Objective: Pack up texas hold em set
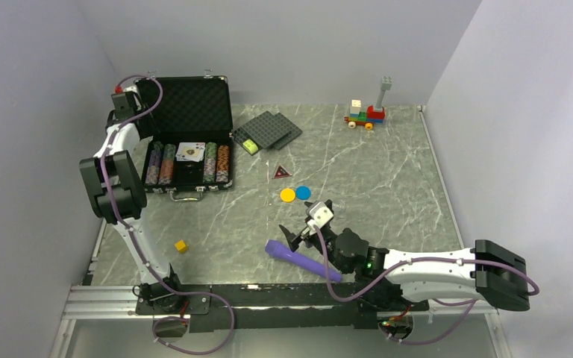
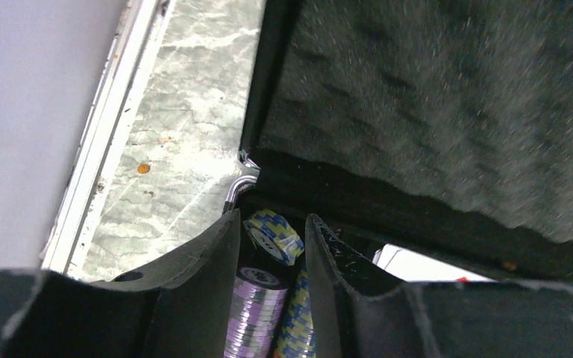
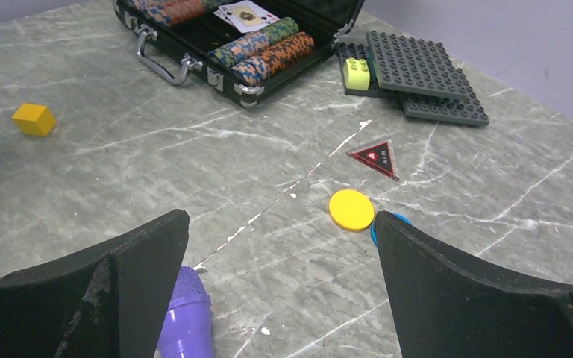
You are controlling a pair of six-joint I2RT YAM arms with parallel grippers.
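The yellow disc and blue disc lie on the tabletop just ahead of the right pincer, its fingers wide apart. That arm is much nearer than the left.

Even soft light; left wrist view grainy, blurred.

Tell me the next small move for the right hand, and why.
I'd probably ease the right hand forward and down over the yellow disc. That hand is open and empty, and the disc lies just ahead of it. The yellow disc, the blue disc and the red triangle all lie on the table, outside the open case.
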